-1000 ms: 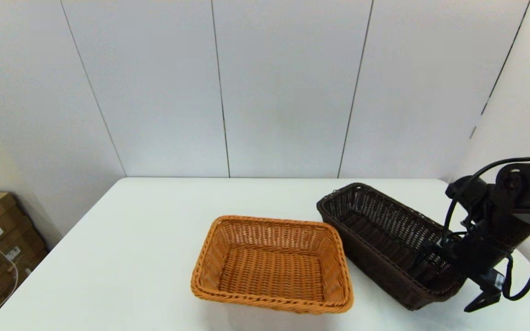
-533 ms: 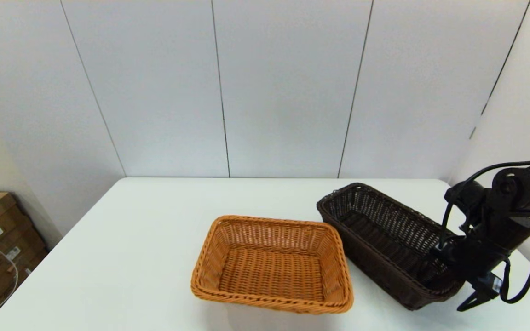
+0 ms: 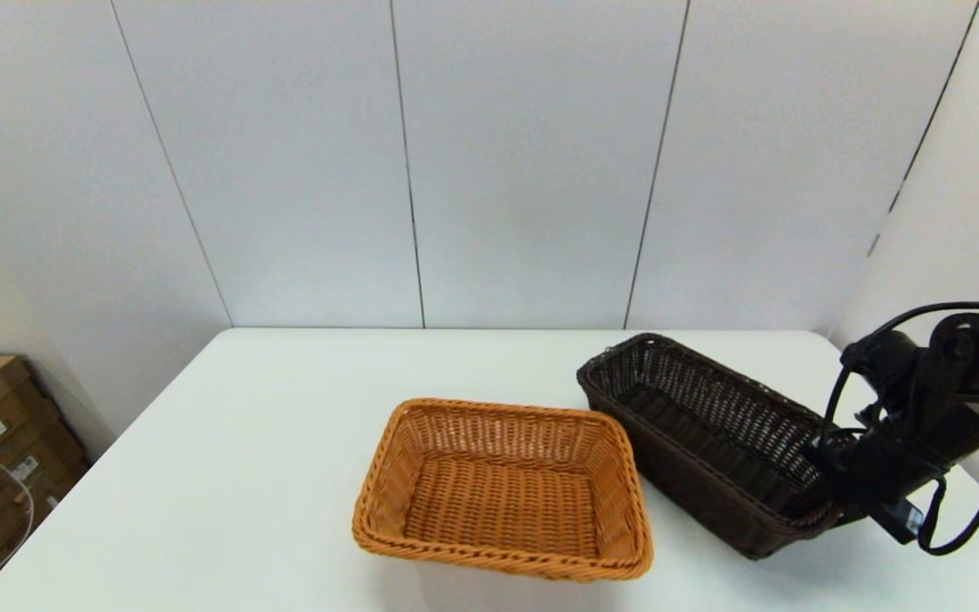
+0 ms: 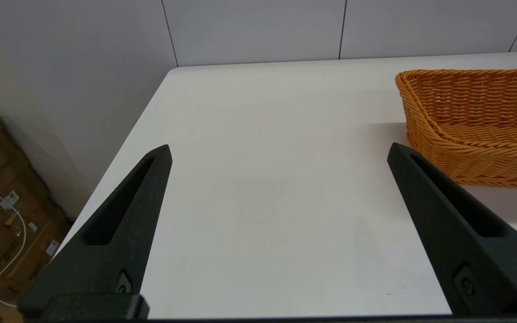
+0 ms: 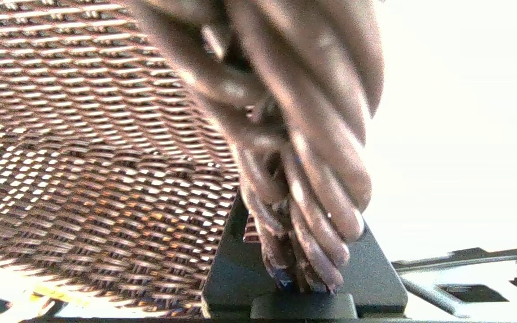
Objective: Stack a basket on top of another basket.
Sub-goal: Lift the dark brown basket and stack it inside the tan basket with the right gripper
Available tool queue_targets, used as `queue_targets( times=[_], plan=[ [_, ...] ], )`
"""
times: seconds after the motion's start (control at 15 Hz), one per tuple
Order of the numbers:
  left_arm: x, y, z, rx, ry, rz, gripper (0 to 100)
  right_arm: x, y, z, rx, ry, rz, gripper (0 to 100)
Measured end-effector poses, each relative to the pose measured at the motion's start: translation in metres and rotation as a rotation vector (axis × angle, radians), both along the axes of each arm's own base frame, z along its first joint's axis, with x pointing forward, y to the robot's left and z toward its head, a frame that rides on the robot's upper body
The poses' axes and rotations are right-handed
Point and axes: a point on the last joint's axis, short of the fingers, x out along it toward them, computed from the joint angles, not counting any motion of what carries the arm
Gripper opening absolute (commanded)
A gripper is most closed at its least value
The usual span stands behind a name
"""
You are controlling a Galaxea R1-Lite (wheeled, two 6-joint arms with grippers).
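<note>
Two baskets share the white table (image 3: 243, 442): the dark brown open-weave wicker basket (image 3: 693, 433), long axis running away from me, sits just right of the orange-tan rectangular wicker basket (image 3: 502, 489). My right gripper (image 3: 829, 493) pinches its braided near rim. The carry has not begun. My left gripper (image 4: 278, 179) hangs spread wide, idle, left of the orange one.

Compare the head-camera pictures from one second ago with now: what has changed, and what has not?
The right gripper has closed on the braided rim at the near right end of the dark brown basket, shifting the basket a little leftward. The orange basket and white table are unchanged. The left gripper is open beside the orange basket.
</note>
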Motion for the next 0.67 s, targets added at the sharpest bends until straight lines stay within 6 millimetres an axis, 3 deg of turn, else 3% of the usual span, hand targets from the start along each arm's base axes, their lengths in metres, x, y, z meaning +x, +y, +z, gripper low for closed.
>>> queue_targets(
  times=[0.67],
  plan=[
    [0.0, 0.0, 0.0, 0.0, 0.0, 0.001, 100, -0.009, -0.035, 0.02, 0.18, -0.136, -0.058, 0]
  ],
)
